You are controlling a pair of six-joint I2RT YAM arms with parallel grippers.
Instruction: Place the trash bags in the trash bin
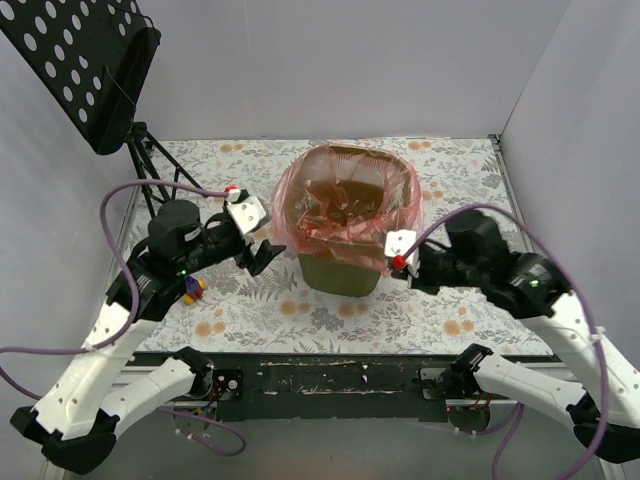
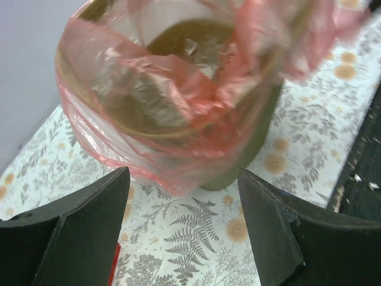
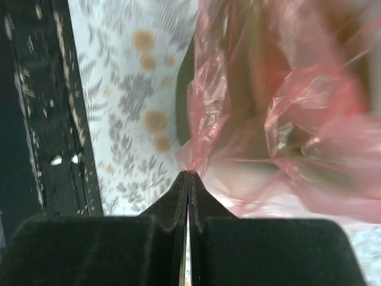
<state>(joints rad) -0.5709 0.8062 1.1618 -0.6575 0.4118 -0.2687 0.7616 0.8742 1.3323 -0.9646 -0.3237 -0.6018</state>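
Observation:
The olive-green trash bin (image 1: 340, 276) stands mid-table. A translucent red trash bag (image 1: 345, 205) is spread over its mouth and hangs down the outside of the rim. My left gripper (image 1: 264, 252) is just left of the bin, open, with only the floral cloth between its fingers (image 2: 89, 229); the trash bag (image 2: 178, 101) and the bin wall (image 2: 253, 149) lie just beyond the tips. My right gripper (image 1: 400, 262), at the bin's near right side, is shut on a pinched fold of the bag's edge (image 3: 196, 152), beside the bin wall (image 3: 183, 104).
A black perforated stand (image 1: 90, 60) on a tripod rises at the back left. A small colourful toy (image 1: 190, 290) lies under my left arm. A black strip (image 1: 330, 380) runs along the table's near edge. White walls enclose the table.

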